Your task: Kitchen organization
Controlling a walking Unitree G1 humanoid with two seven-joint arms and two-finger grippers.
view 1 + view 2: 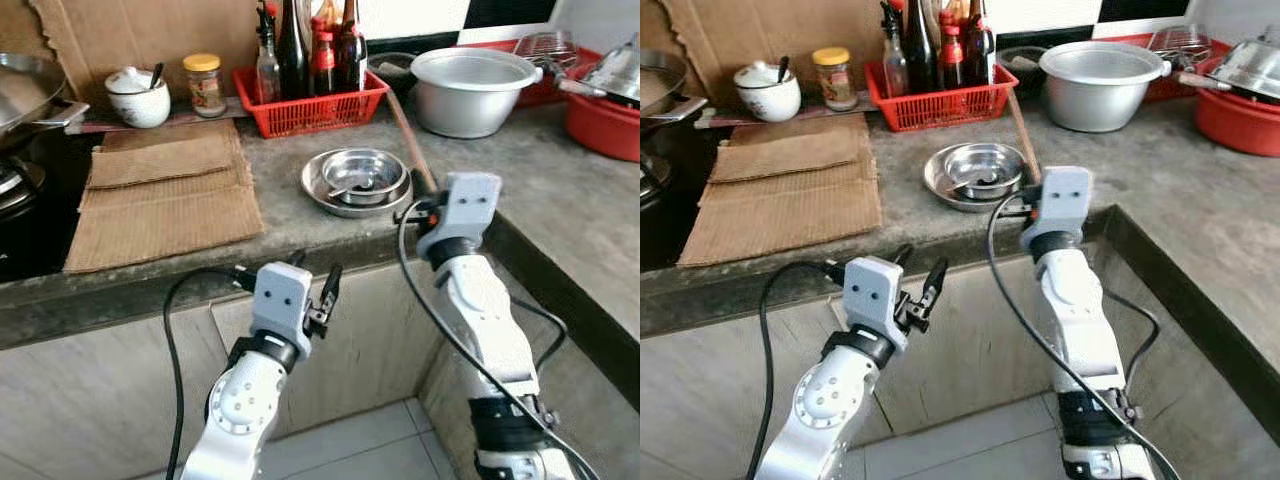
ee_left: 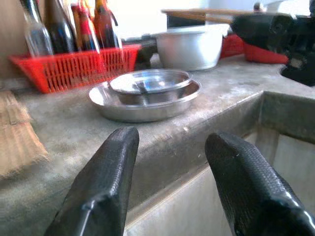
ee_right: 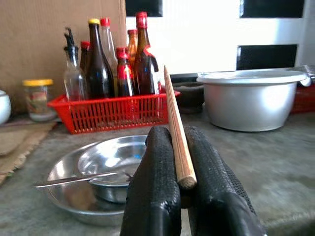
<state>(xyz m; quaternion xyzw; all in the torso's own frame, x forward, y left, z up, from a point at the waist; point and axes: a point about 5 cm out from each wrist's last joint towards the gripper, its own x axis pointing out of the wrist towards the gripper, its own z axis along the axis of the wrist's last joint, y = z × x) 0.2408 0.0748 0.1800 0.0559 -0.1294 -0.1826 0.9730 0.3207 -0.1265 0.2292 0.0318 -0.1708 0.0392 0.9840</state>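
My right gripper (image 3: 178, 135) is shut on a pair of long wooden chopsticks (image 3: 173, 113), holding them near one end. The chopsticks slant away over the grey counter toward the red basket. That gripper (image 1: 425, 205) hovers at the counter's front edge, just right of a steel plate (image 1: 325, 195) that holds a small steel bowl (image 1: 360, 172) with a spoon (image 3: 74, 179) in it. My left gripper (image 1: 318, 275) stands open and empty just above and in front of the counter edge; its fingers (image 2: 108, 172) face the plate (image 2: 113, 105).
A red basket (image 1: 310, 105) of bottles stands behind the plate. A large silver pot (image 1: 470, 90) and a red basin (image 1: 610, 130) are to the right. Brown mats (image 1: 160, 190), a jar (image 1: 205, 85), a white cup (image 1: 138, 100) and a stove (image 1: 20, 210) lie left.
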